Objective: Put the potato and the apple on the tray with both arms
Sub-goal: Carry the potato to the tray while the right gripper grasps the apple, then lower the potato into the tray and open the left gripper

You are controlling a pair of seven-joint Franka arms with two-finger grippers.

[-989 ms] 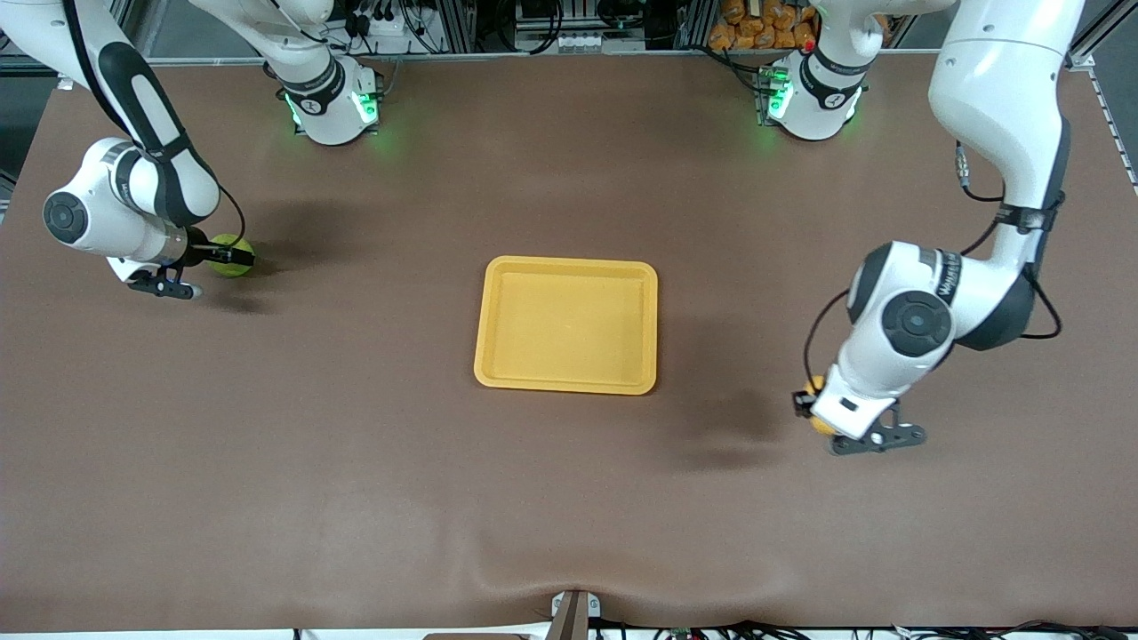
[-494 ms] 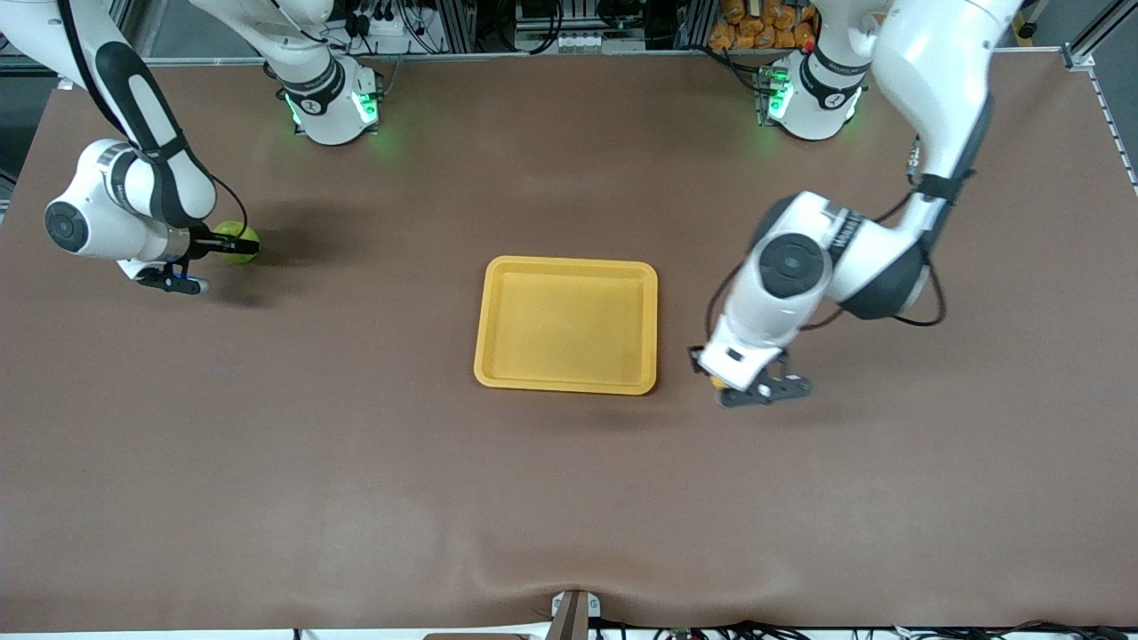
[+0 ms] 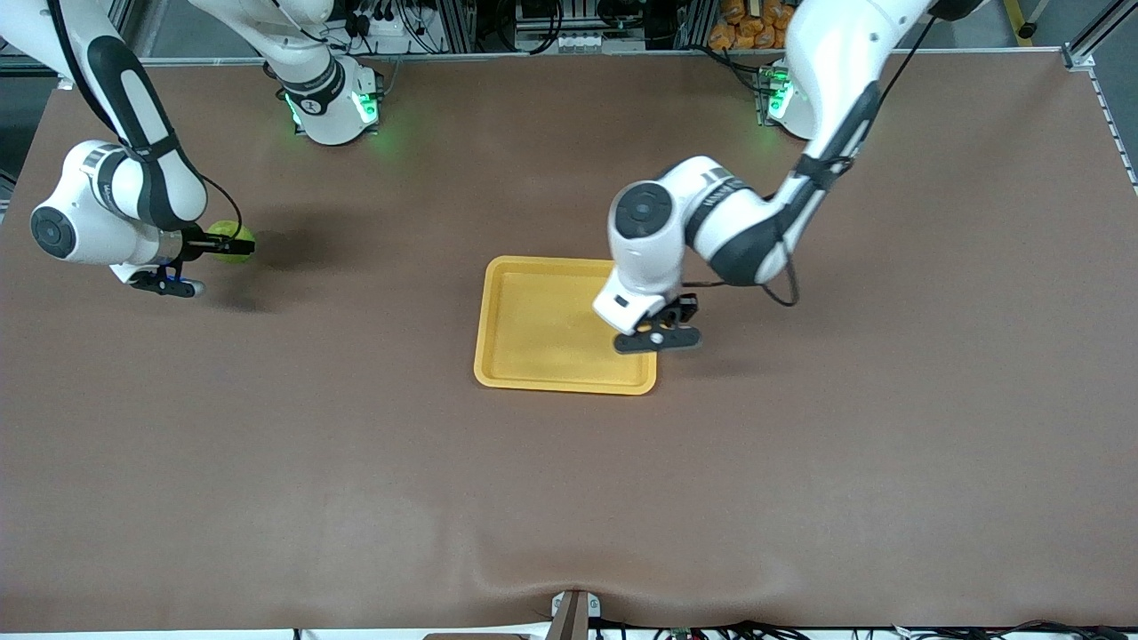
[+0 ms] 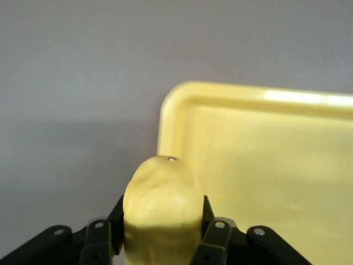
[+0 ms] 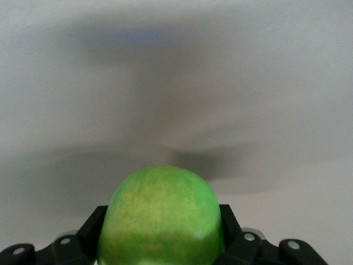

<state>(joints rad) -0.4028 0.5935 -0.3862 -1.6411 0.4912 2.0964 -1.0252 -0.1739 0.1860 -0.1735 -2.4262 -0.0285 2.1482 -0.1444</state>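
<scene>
standing by a wide table (image 3: 267,462) covered in matte brown sheet, slightly rumpled near the edge closest to the front camera.

tray (image 3: 542,329): flat yellow plastic, rectangular, rounded corners, low raised rim, smooth with a dull sheen. sits mid-table. its inside looks bare where visible.

left gripper (image 3: 659,327): hangs over the tray's edge toward the left arm's end of the table. the white jointed arm reaches in from its green-lit base, black bands at the joints. dark fingers (image 4: 218,237) are clamped on the potato (image 4: 160,207), seen plainly in the left wrist view: a smooth pale yellow-orange lump, oval, faintly dimpled skin, one tiny bright speck at its tip. a rounded corner of the tray (image 4: 265,165) lies under it. in the front view the potato is almost wholly hidden by the wrist.

right gripper (image 3: 222,248): over the bare brown sheet well toward the right arm's end of the table, well apart from the tray. its black fingers (image 5: 242,245) pinch the apple (image 3: 233,241) from both sides. apple (image 5: 161,218): round, glossy bright green with a yellowish mottled patch, smooth skin. whether it touches the table, cannot tell; a soft shadow lies on the sheet beside it.
</scene>
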